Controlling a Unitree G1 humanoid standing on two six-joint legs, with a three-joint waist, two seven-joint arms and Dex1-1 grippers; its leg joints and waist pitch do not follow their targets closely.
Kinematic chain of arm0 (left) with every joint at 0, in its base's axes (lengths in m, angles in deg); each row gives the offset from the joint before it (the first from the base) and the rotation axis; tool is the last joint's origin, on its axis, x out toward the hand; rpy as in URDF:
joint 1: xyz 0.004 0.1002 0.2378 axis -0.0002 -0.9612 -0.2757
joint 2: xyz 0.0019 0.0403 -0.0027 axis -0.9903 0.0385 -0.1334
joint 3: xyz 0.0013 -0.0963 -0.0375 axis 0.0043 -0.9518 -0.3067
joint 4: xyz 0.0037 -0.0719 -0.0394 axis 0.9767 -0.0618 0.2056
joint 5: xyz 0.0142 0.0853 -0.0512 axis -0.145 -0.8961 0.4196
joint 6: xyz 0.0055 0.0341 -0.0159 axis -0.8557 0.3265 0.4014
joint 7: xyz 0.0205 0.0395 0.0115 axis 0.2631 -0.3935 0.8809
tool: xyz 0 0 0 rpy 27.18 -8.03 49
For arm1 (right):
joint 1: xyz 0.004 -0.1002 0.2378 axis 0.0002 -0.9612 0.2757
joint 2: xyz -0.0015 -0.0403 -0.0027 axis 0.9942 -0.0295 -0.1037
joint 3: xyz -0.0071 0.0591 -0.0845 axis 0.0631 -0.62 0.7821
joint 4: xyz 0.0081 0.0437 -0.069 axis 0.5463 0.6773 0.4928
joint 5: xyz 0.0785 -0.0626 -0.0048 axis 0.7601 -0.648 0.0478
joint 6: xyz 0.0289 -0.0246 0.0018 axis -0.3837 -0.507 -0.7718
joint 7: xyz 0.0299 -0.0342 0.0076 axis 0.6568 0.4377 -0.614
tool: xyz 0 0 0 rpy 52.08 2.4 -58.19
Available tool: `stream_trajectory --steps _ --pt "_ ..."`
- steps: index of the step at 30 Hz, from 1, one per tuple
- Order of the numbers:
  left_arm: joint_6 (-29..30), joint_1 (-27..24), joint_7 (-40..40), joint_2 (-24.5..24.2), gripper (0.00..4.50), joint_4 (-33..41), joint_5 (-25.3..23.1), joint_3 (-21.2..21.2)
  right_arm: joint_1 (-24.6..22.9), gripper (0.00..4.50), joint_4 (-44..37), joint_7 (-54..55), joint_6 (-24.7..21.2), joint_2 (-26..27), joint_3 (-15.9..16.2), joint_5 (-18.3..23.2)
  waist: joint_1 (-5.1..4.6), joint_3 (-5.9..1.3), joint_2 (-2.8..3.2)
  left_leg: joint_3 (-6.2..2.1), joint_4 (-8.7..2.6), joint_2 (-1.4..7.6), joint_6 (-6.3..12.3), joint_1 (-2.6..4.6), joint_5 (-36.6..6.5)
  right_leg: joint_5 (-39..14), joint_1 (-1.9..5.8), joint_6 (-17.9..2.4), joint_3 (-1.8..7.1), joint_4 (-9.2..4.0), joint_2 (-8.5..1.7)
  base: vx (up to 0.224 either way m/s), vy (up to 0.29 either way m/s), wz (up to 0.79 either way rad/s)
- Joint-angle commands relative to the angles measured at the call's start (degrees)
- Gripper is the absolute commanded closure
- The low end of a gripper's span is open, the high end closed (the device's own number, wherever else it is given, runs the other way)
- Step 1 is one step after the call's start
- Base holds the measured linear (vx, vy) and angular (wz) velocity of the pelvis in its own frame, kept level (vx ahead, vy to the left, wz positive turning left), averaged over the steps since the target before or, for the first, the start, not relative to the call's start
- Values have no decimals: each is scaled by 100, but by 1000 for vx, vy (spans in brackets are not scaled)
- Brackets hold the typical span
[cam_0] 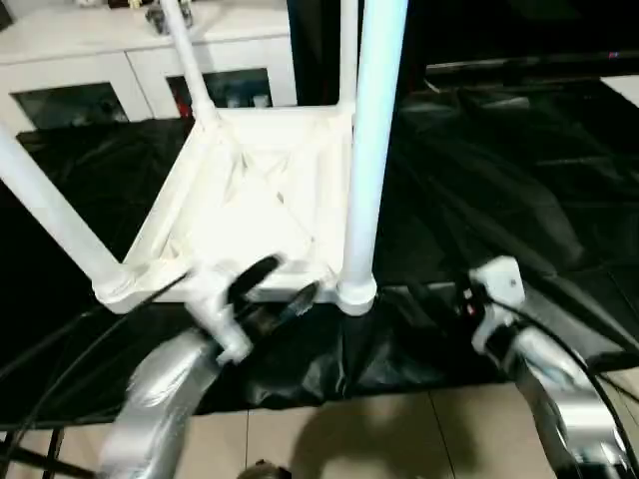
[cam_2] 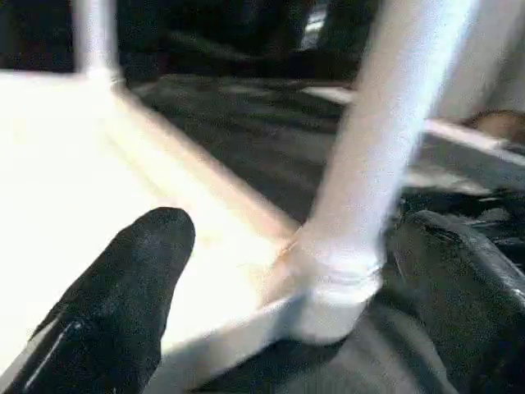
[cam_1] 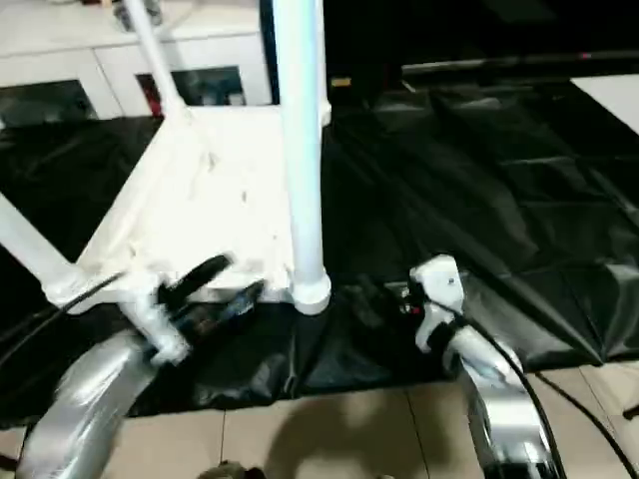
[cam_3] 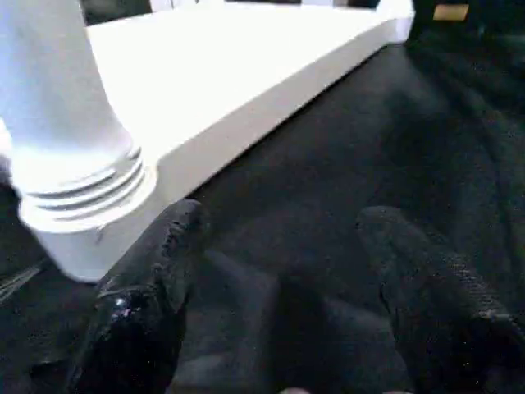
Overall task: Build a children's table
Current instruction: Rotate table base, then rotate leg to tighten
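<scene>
My left gripper [cam_0: 275, 282] is spread just before the tabletop [cam_0: 250, 200]; my right gripper [cam_3: 279, 271], spread, holds nothing beside a leg [cam_0: 367, 150].

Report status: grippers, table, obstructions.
Left gripper open, empty, at the tabletop's near edge. Right gripper open, empty, over black sheet. Tabletop upside down; near-right leg upright in its socket. Nothing blocking.

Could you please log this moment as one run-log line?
tabletop upside down on black sheet | four legs up | left gripper open, empty | right gripper open, empty
</scene>
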Motion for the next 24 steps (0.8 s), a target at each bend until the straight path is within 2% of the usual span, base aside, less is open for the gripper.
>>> stream_trajectory --steps 1,3,4,6,7,8,10,11,12,13,16,17,18,19,20,21,22,23,24 --pt "71 -8 334 -42 6 114 -316 -86 -72 112 -306 99 -192 15 84 25 -10 -288 -117 -73 -421 225 180 107 -1826 -1817 117 -730 257 -563 -268 0 0 0" --pt "-9 -2 419 -22 6 61 -433 -94 -123 112 -391 151 -249 39 125 -1 -13 -275 -127 -78 -430 213 162 83 -1756 -1872 134 -665 257 -573 -277 0 0 0" --pt "-44 107 537 15 6 -16 -570 -71 -146 112 -481 278 -304 87 155 -80 -20 -272 -155 -79 -435 214 150 70 -1720 -1896 135 -598 257 -583 -273 0 0 0" --pt "-130 432 993 26 6 -295 -1021 -55 -107 112 -622 484 -384 217 121 -90 -16 -279 -126 -80 -431 208 107 89 -1714 -1894 112 -573 260 -581 -270 0 0 0" --pt "-100 628 1117 29 6 -474 -1088 -68 -42 112 -651 612 -400 317 62 -46 -18 -286 -139 -83 -426 200 61 105 -1743 -1877 113 -522 260 -579 -268 0 0 0" --pt "-70 820 1231 -26 6 -633 -1214 -30 29 112 -686 748 -450 407 9 -15 -28 -291 -116 -90 -434 184 20 108 -1745 -1855 109 -482 253 -573 -260 0 0 0" --pt "-25 1033 1198 -108 6 -789 -1268 47 119 112 -721 920 -508 484 -34 -45 -27 -309 -120 -117 -444 196 -19 94 -1665 -1685 137 -507 246 -545 -277 0 0 0" --pt "24 1155 992 -163 6 -869 -1204 113 172 112 -716 964 -520 496 -29 -80 -27 -321 -143 -111 -433 191 -19 95 -1576 -1528 133 -571 254 -522 -278 0 0 0" --pt "-44 1393 451 -357 6 -1061 -1213 305 255 112 -680 955 -534 492 11 -93 -39 -332 -190 -105 -427 192 -6 84 -1509 -1399 147 -601 255 -508 -272 0 0 0" --pt "-38 1550 30 -507 6 -1194 -1181 419 294 112 -647 931 -537 479 34 -86 -14 -348 -165 -95 -410 179 33 102 -1403 -1279 127 -635 266 -496 -275 0 0 0" --pt "-293 1918 -985 -975 6 -1564 -1318 709 329 112 -576 856 -523 405 98 -127 -21 -379 -131 -96 -383 166 80 102 -1101 -690 152 -753 258 -443 -270 0 0 0" --pt "-284 2061 -1306 -1125 6 -1731 -1335 775 335 112 -561 794 -569 354 110 -118 -36 -410 -85 -95 -358 172 72 111 -981 -297 170 -858 254 -370 -270 0 0 0" --pt "-274 2156 -1471 -1200 6 -1855 -1341 812 337 112 -565 765 -614 333 112 -116 -38 -395 -112 -86 -356 160 91 106 -951 -212 169 -889 250 -390 -265 0 0 0" --pt "-272 2167 -1491 -1209 6 -1870 -1342 817 337 112 -565 761 -619 330 113 -116 -32 -418 -120 -84 -338 153 126 115 -861 7 190 -975 247 -350 -263 0 0 0" --pt "-263 2508 -2046 -1453 6 -2324 -1380 969 266 112 -654 536 -750 128 130 -59 -40 -412 49 -85 -327 144 112 132 -912 100 179 -1032 234 -366 -262 0 0 0" --pt "-269 2648 -2232 -1528 6 -2515 -1421 1029 233 112 -700 430 -799 44 126 -10 -50 -404 -11 -74 -327 137 113 137 -987 63 185 -1040 235 -384 -246 0 0 0" --pt "-354 2848 -2413 -1577 6 -2824 -1492 1120 169 112 -717 254 -777 -94 131 26 -34 -408 139 -81 -318 126 86 159 -1124 17 192 -1074 232 -373 -255 0 0 0" --pt "-424 2939 -2456 -1568 22 -2986 -1537 1170 131 112 -695 158 -725 -164 128 37 -48 -391 43 -73 -328 142 52 156 -1361 -122 217 -1118 237 -396 -269 0 0 0" --pt "-535 3185 -2578 -1537 33 -3389 -1661 1294 50 112 -736 47 -767 -323 138 13 -51 -396 -8 -81 -333 151 58 133 -1353 -147 249 -1150 237 -379 -290 0 0 0"
